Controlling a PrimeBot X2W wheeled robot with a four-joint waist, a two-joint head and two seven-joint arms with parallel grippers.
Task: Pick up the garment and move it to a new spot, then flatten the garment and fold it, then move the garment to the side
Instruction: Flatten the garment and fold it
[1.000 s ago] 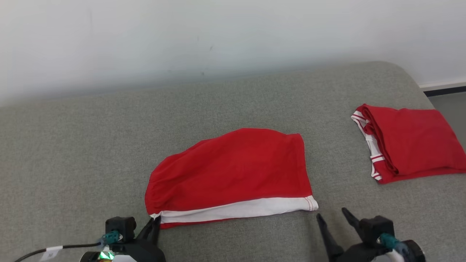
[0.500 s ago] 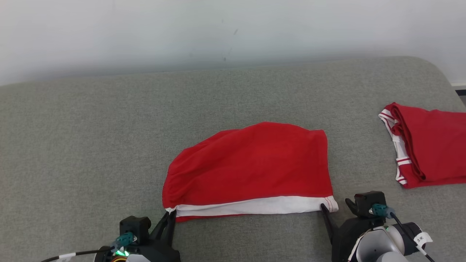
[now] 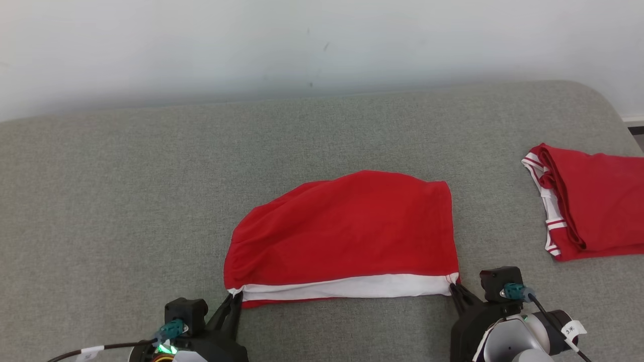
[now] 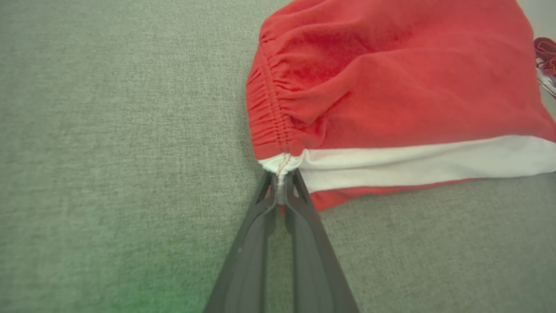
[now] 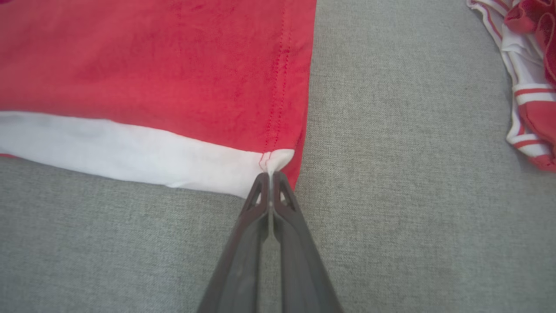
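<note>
Nearest me, the left gripper (image 4: pixel 280 187) is pinched tight on the near left corner of the garment (image 3: pixel 347 236), with a nub of white cloth bunched between its tips where the gathered waist seam ends. Across from it the right gripper (image 5: pixel 270 178) is just closing on the near right corner, its tips meeting on the end of the white band (image 3: pixel 352 287) beside the double-stitched hem. That band runs straight from one pair of tips to the other, fairly taut, with a sliver of red lower layer peeping out on the near side of it.

Beyond the fingers, the red body of the garment lies spread on the grey cushion (image 3: pixel 126 201). It is smooth toward the right gripper and puffed and rumpled toward the left one, where the elastic puckers it. Its far edge bows away in a curve.

Off past the right gripper, well apart, sits a second red piece (image 3: pixel 593 201), already folded. Farther back is the pale wall (image 3: pixel 302 40).

I'd say this is the flatten-and-fold stage, with the near left corner secured and the right one nearly so. The next move seems to call for both arms lifting together, keeping the band stretched between them, then drawing or carrying that edge evenly so the bulge on the left settles instead of creasing under.
</note>
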